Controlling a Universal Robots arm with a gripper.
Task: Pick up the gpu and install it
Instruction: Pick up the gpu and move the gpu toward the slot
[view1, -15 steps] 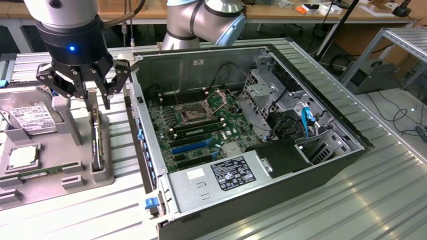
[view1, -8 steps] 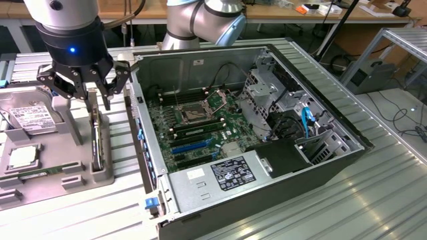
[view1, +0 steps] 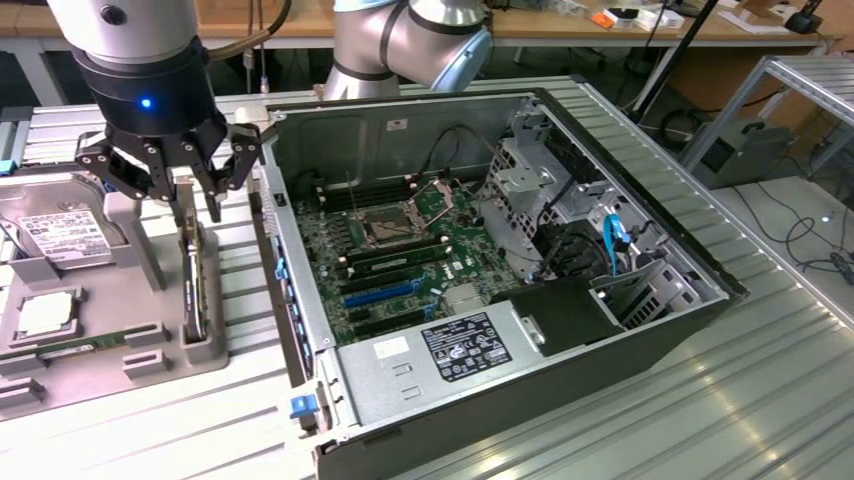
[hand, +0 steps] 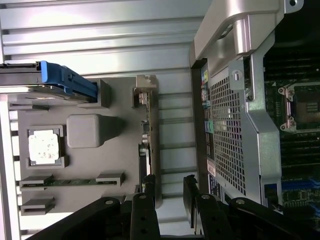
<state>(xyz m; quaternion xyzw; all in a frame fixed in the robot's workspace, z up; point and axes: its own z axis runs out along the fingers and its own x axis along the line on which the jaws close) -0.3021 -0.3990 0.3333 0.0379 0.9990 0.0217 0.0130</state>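
Note:
The gpu (view1: 198, 285) stands on its long edge in a slot of the grey holder tray (view1: 127, 300), to the exterior view's left of the open computer case (view1: 534, 330). My gripper (view1: 191, 205) hangs open just above the card's upper end, holding nothing. In the wrist view the gpu (hand: 145, 145) shows edge-on, with its metal bracket (hand: 145, 90) at the far end. My gripper (hand: 170, 192) is over the near end, and one finger (hand: 149, 186) sits almost over the card's edge. The other finger (hand: 190, 197) is out toward the case. The motherboard's blue slots (view1: 387, 292) lie bare inside the case.
On the tray lie a silver hard drive (view1: 60, 235) with a white label, a processor chip (view1: 47, 312) and a memory stick (view1: 80, 345). The case's perforated rear wall (hand: 230, 125) stands close beside the gpu. Ribbed metal table (view1: 747, 400) surrounds everything.

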